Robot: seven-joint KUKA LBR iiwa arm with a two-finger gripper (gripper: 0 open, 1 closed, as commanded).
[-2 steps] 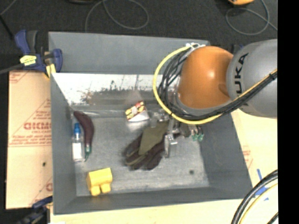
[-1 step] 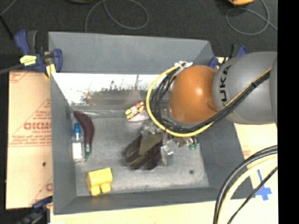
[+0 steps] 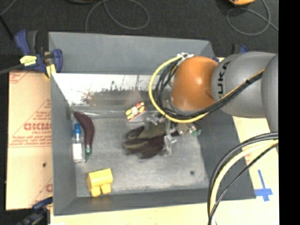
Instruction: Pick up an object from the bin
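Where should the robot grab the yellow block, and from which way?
Probably from straight above, pinching its left and right ends. The yellow block lies flat and on its own, but it is close to the bin's front wall, so those two ends seem to have more free room.

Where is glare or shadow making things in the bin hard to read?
Camera view: a bright band of glare with smeared reflections runs along the back wall of the grey metal bin; beneath the arm's orange cover, the gripper and the dark crumpled fabric glove at mid-bin merge into one dim patch; the yellow plastic block at front left is evenly lit.
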